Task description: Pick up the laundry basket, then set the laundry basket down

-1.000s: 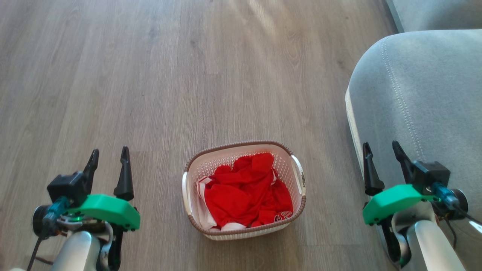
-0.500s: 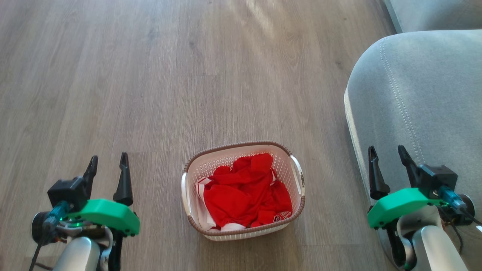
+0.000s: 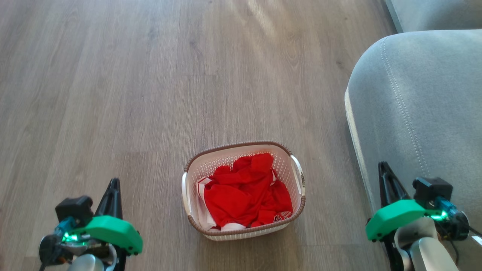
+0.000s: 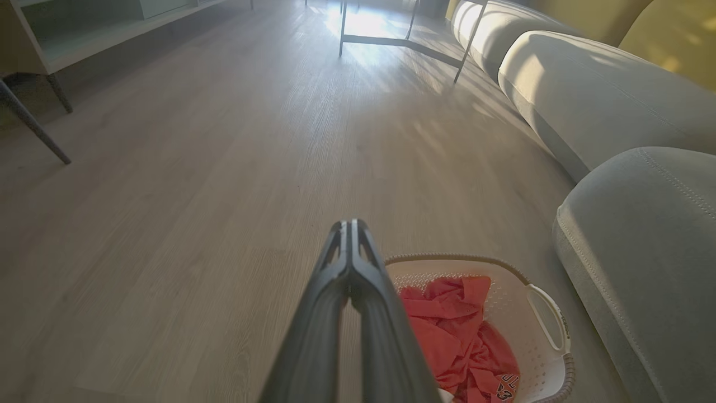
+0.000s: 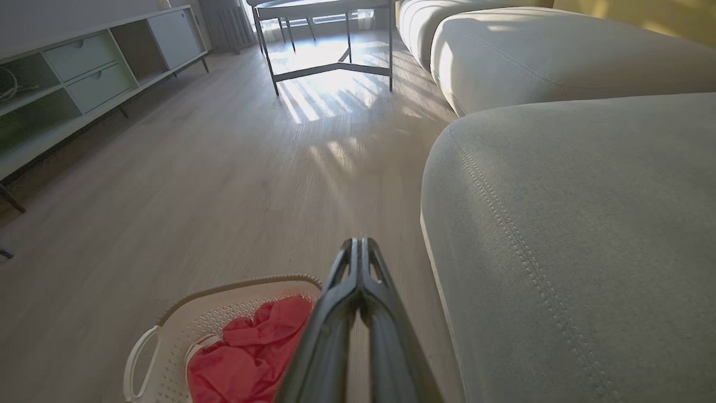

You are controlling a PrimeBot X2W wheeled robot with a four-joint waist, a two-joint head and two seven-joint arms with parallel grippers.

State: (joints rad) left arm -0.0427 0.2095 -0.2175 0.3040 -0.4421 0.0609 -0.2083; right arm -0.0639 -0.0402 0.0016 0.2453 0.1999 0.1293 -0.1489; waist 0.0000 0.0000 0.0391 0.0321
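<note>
The laundry basket (image 3: 188, 220) stands on the wooden floor at lower centre of the head view, white and perforated with a brown braided rim, white side handles and red-and-white clothes (image 3: 246, 192) inside. My left gripper (image 3: 113, 184) is at the lower left, well clear of the basket's left handle, fingers together with nothing between them. My right gripper (image 3: 385, 167) is at the lower right, shut and empty, in front of the grey sofa. The left wrist view shows the basket (image 4: 554, 330) right of the shut fingertips (image 4: 349, 224). The right wrist view shows the basket (image 5: 168, 347) left of the shut fingertips (image 5: 358, 243).
A grey sofa (image 3: 418, 101) fills the right side, close to the basket and my right arm. A metal-legged table (image 5: 330, 33) stands far ahead, and a low cabinet (image 5: 67, 84) runs along the far left wall. Wooden floor (image 3: 150, 75) stretches ahead and left.
Both grippers have closed from open to shut and pulled back toward the bottom of the head view. The basket has stayed in place.
</note>
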